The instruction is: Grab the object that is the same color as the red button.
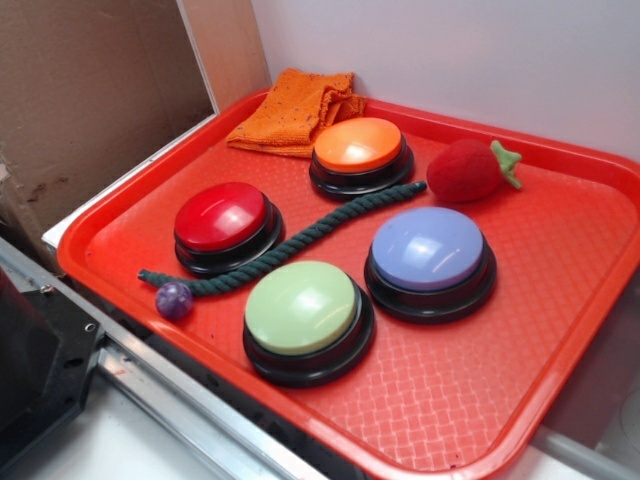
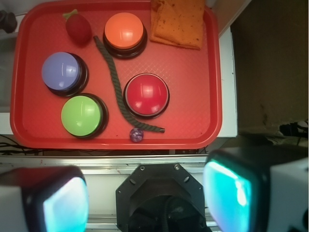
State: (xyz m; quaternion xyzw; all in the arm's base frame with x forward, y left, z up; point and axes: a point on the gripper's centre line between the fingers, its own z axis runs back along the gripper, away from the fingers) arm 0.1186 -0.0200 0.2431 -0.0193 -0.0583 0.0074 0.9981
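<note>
I've got the gripper (image 2: pixel 145 198) wide open and empty, held high over the tray (image 2: pixel 193 87) — strawberry (image 2: pixel 78 28) far from the red button (image 2: pixel 146 94).

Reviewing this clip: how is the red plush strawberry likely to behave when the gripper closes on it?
The strawberry looks fuzzy and stuffed, so it will probably squash rather than slip, and seems light. Its rounded body lies on its side on the tray, so a nudge might roll it slightly. The gripper is wide open, well back from it.
</note>
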